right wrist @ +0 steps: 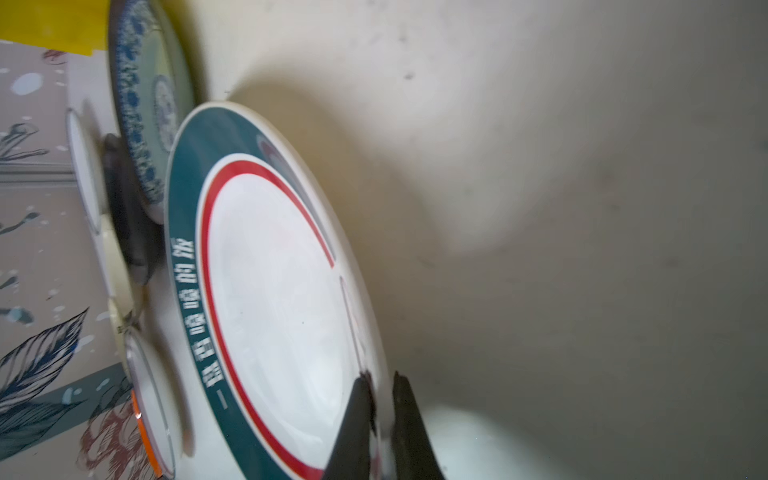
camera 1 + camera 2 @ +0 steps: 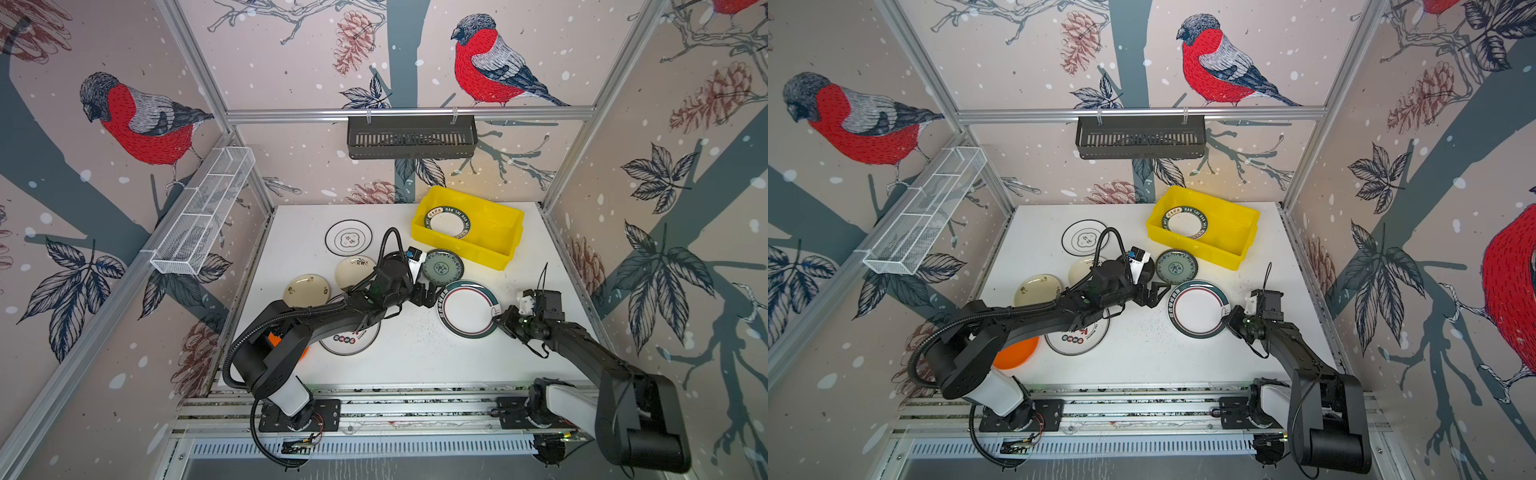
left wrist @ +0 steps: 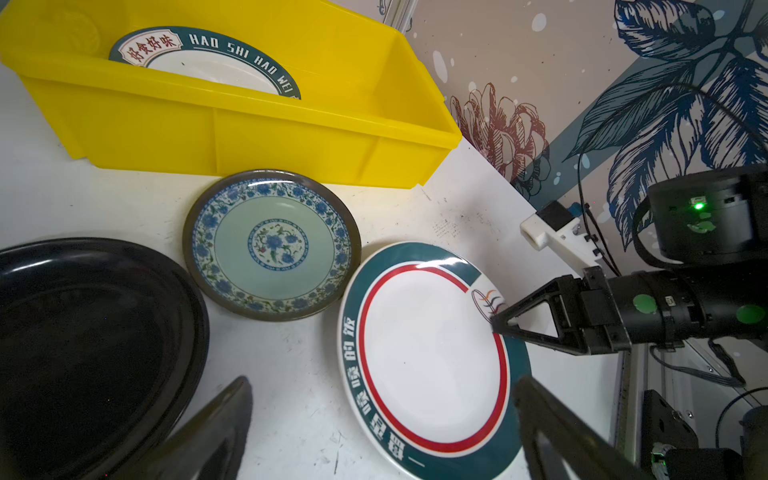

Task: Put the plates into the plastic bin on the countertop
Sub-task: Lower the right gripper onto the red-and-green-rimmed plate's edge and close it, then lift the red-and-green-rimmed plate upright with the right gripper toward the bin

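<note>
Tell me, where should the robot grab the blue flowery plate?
Probably the blue flowery plate's raised rim, one finger above, one below, since it lies flat. Come from the edge facing the open left gripper: the yellow bin blocks the back and the red-ringed plate crowds one side.

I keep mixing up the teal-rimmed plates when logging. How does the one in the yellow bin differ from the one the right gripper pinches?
The plate in the bin has HAO SHI HAO WEI in Latin letters on its rim; the pinched plate has Chinese characters and a red ring. The first lies inside the yellow bin, untouched; the second is on the countertop, right gripper shut on its rim. Both are round, white-centred, teal-rimmed.
</note>
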### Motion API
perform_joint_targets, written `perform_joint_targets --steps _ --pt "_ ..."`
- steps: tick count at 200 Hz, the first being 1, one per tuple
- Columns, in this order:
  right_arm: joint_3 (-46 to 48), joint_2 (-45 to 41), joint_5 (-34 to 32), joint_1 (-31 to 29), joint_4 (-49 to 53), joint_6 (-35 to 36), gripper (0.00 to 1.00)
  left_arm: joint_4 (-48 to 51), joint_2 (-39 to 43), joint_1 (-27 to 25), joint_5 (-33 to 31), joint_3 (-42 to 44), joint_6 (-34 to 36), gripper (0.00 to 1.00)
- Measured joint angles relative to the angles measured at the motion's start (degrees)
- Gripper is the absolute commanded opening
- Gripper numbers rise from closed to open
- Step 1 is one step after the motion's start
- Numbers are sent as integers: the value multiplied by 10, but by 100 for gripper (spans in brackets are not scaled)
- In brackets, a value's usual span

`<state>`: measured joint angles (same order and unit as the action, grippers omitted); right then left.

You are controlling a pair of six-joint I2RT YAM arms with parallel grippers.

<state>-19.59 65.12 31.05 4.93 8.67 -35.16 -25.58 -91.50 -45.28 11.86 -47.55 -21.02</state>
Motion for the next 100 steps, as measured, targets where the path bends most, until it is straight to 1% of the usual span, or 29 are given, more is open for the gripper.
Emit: perform_joint_targets --steps 48,100 --pt "2 -14 2 0 5 -6 4 12 0 0 0 10 0 97" --pt "-9 -36 -12 0 37 -10 0 14 0 0 1 12 -2 97"
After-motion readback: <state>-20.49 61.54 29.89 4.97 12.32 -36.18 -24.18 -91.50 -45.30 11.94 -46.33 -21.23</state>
